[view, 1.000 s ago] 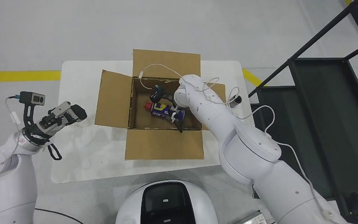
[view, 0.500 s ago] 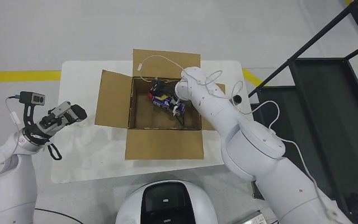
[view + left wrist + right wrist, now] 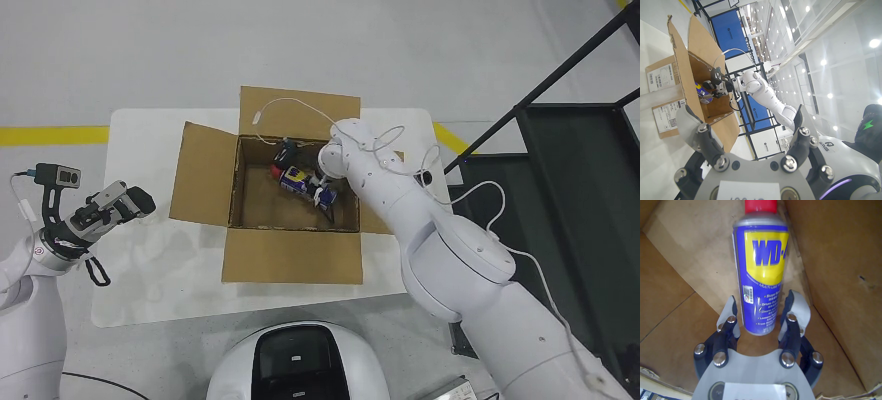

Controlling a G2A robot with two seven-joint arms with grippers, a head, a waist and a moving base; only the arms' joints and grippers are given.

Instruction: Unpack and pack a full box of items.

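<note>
A: Bright, even light falls from above. The ceiling lamps (image 3: 874,43) show as rows of white spots, and the nearest ones flare.
B: Shadows?
A: Soft ones. The box (image 3: 203,178) is darker inside along its left wall. The white tabletop (image 3: 140,150) looks almost washed out.
B: Distortion?
A: Straight lines bow toward the left wrist view's edges. Glare sits on the spray can (image 3: 762,272) at its metal shoulder.
</note>
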